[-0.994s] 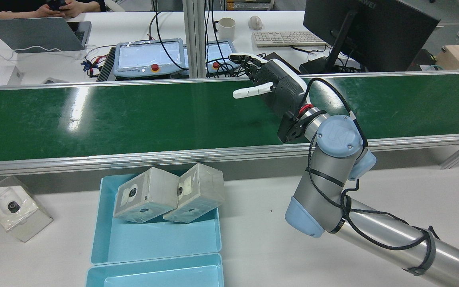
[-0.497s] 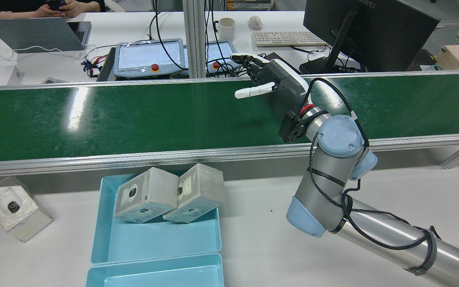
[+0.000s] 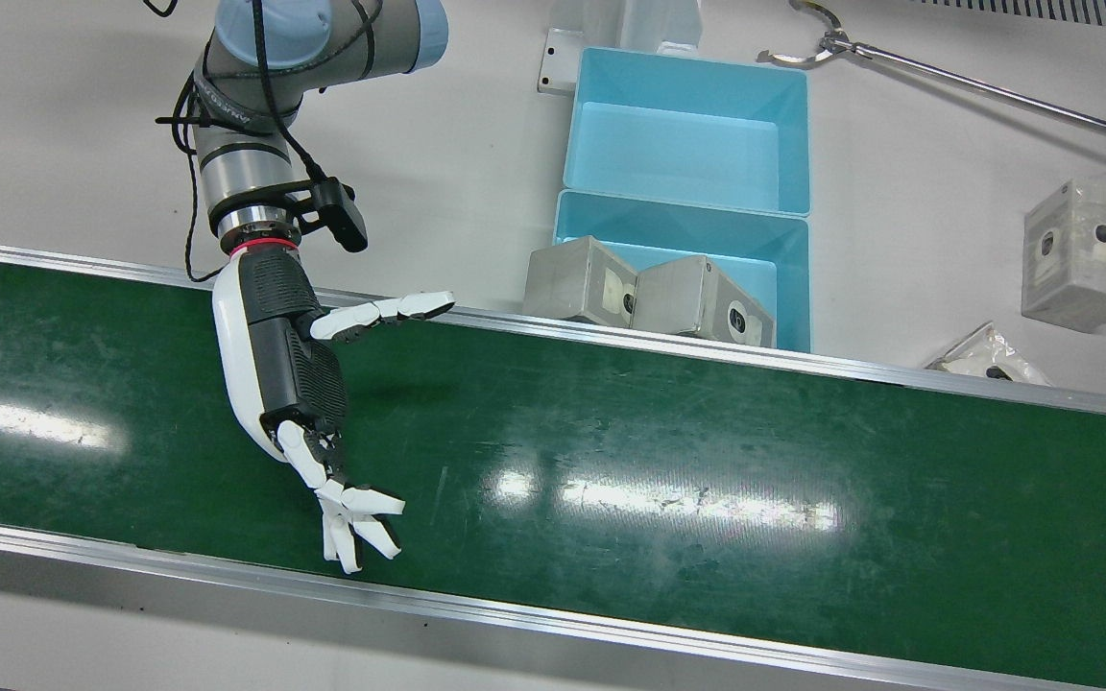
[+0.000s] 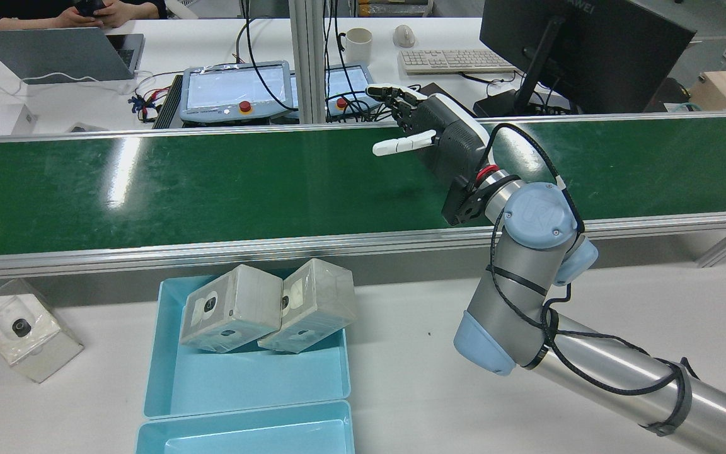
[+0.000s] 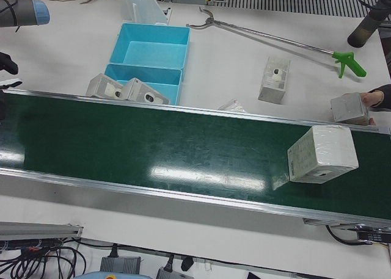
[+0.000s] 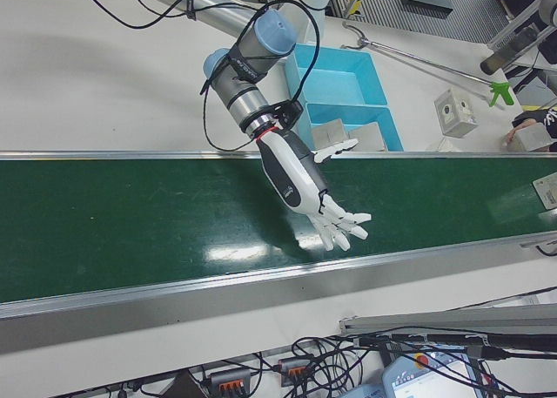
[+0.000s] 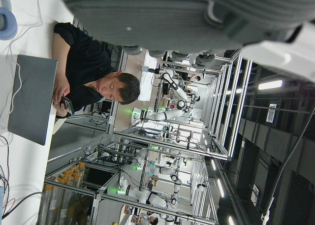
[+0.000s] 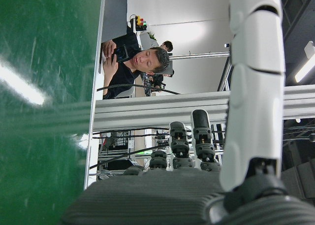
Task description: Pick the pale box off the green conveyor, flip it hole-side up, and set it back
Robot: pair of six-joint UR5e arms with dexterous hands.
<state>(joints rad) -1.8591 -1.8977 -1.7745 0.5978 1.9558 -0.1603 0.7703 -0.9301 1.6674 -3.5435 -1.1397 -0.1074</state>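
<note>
My right white-and-black robot hand (image 3: 299,384) hangs over the glossy green conveyor belt (image 3: 707,480), fingers (image 3: 351,523) spread wide, thumb out to the side, nothing in it. My left hand only shows as a blurred dark edge in its own camera, but it is open and raised. The pale wrapped cardboard box (image 5: 322,154) sits on the belt at its far end, well apart from my right hand; a dark hole shows on its side face, near the bottom. Two similar grey wrapped boxes (image 3: 649,293) lean on the rim of a light blue plastic bin (image 3: 687,144) beside the belt. One more wrapped box (image 3: 1081,251) lies on the white table (image 3: 476,144), apart from the bin.
</note>
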